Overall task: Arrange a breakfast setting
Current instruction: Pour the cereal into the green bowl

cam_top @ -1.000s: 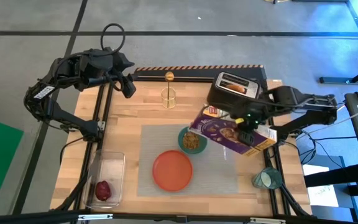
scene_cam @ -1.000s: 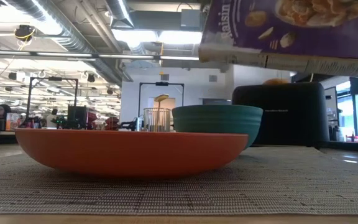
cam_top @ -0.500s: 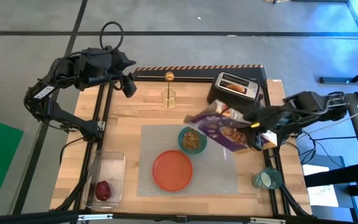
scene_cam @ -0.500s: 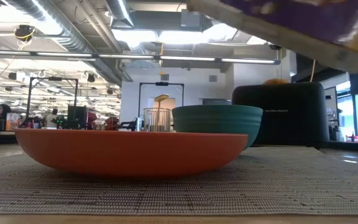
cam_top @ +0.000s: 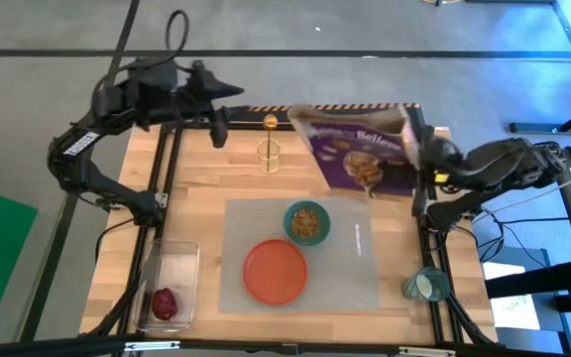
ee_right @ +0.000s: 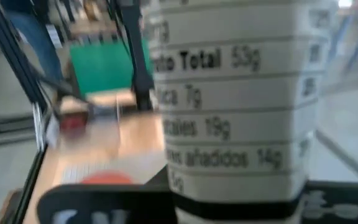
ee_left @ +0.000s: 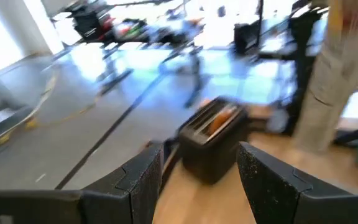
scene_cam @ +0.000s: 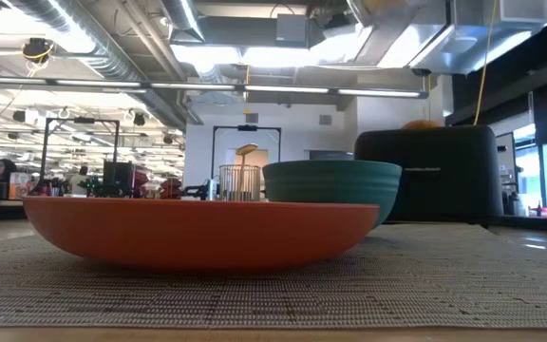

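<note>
My right gripper point(cam_top: 422, 159) is shut on a purple cereal box point(cam_top: 353, 149), held high over the table's far right. The box hides the toaster in the high view. The teal bowl point(cam_top: 307, 222), with cereal in it, and the orange plate point(cam_top: 275, 270) sit on the grey placemat point(cam_top: 360, 268). The teal cup point(cam_top: 424, 286) stands at the near right corner. The gold spoon point(cam_top: 270, 123) stands in a wire holder point(cam_top: 269, 154). The dark red fruit point(cam_top: 166, 302) lies in the clear tub point(cam_top: 170, 266). My left gripper point(ee_left: 194, 186) is open and empty above the far left edge. My right gripper holds the cereal box by its narrow printed side panel point(ee_right: 229, 130), coming from the table's right side. The box is lifted clear of everything, with its printed front point(cam_top: 350, 159) facing up. The fingers themselves are hidden by the box.
The black toaster point(scene_cam: 435, 176) stands at the far right behind the bowl, with something orange-brown in its slot point(ee_left: 219, 121). Bare wood lies left of the placemat and in front of the wire holder.
My right gripper has risen and drawn back toward the table's far right, turning the cereal box from tipped over the bowl to held high, clear of the bowl. My left arm has swung a little toward the right along the far edge.
</note>
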Tool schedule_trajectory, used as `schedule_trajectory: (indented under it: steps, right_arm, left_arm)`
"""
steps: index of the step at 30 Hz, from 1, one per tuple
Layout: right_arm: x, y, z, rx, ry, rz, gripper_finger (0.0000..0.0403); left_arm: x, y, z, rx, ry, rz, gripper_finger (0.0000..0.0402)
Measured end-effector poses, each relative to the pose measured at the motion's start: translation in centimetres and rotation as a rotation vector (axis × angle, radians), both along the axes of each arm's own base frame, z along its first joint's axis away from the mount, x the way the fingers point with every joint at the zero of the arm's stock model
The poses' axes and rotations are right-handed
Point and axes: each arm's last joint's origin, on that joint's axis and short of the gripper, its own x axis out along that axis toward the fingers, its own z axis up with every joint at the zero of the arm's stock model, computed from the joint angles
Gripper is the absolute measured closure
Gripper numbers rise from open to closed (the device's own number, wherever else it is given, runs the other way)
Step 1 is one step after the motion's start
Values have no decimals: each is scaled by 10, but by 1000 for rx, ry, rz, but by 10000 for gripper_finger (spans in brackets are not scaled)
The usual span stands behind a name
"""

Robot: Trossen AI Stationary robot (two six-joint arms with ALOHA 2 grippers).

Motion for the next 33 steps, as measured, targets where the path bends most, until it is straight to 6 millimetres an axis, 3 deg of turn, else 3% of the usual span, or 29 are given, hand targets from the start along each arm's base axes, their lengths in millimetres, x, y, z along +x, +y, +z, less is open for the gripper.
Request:
schedule_trajectory:
  steps: [8,15,23,33]
  right_arm:
    - [12,-16,28,-135,-241,48,398]
    - [35,-39,36,-179,-354,144,398]
    - [49,-63,35,-152,-373,188,398]
    - [43,-94,38,-163,-405,154,398]
  left_arm:
    - [43,7,1,-20,-161,-312,202]
    - [68,11,-4,-52,-219,-397,201]
    - [62,9,0,-53,-230,-388,154]
    - [24,0,24,40,-315,-288,94]
